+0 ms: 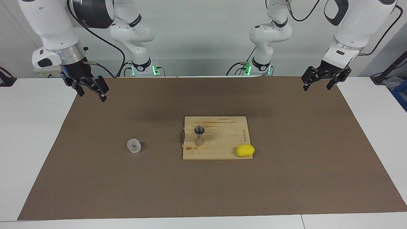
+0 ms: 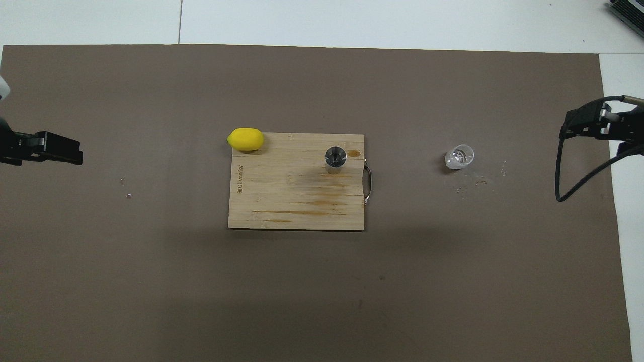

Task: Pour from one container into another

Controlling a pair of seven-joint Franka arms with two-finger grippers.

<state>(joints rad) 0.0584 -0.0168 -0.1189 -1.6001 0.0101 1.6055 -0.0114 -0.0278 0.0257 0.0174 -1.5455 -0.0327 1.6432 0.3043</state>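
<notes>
On the brown bench (image 1: 286, 178), the glass cup (image 1: 134, 146) stands apart from the board (image 1: 222, 140) carrying the jigger (image 1: 199, 135). Both arms wait raised, the left tool (image 1: 321, 81) and right tool (image 1: 90, 89) open; both the overhead and facing views look into the jigger's bowl

This is a robotics lab set up as a test bench, not a lived-in kitchen. Two white arms stand bolted at one edge of a white table (image 1: 28, 133), with cables trailing from them and green status lights glowing at their bases against a bare pale wall. A brown mat (image 1: 286, 178) covers the worktop, and the few kitchen props on it, a bamboo cutting board (image 1: 222, 140) and a yellow lemon (image 1: 245, 150), sit staged.
</notes>
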